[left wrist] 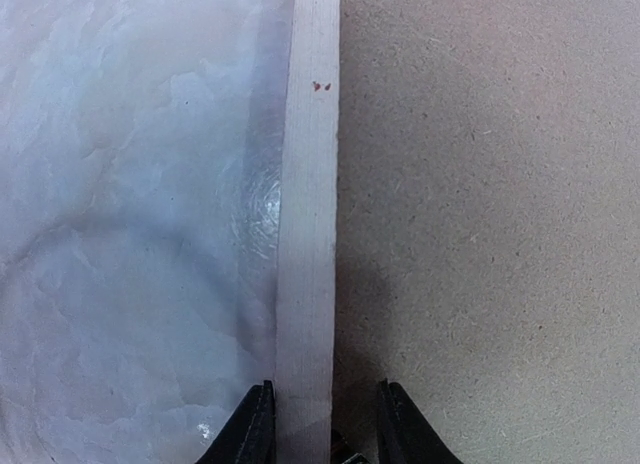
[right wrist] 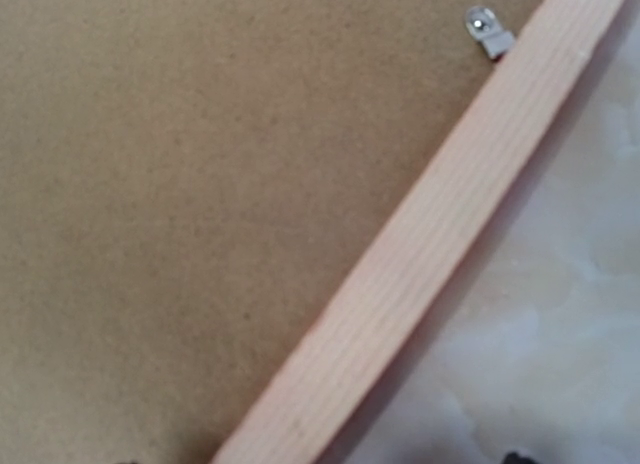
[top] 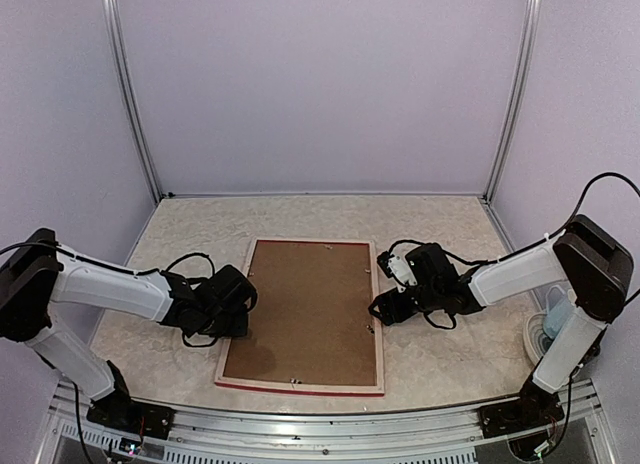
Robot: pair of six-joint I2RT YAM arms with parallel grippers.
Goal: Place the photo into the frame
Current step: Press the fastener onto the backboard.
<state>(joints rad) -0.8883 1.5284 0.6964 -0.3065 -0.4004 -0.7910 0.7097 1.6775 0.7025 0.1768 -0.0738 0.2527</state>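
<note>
Frame (top: 298,385) lies face down mid-table (top: 440,354), close to the near edge, with a brown backing board (top: 305,309) set in it. I see my left tool (left wrist: 320,424) spread astride the frame's left rail, not yet pinching it. My right tool (top: 380,306) hangs spread wide over the right rail, gripping nothing.
</note>
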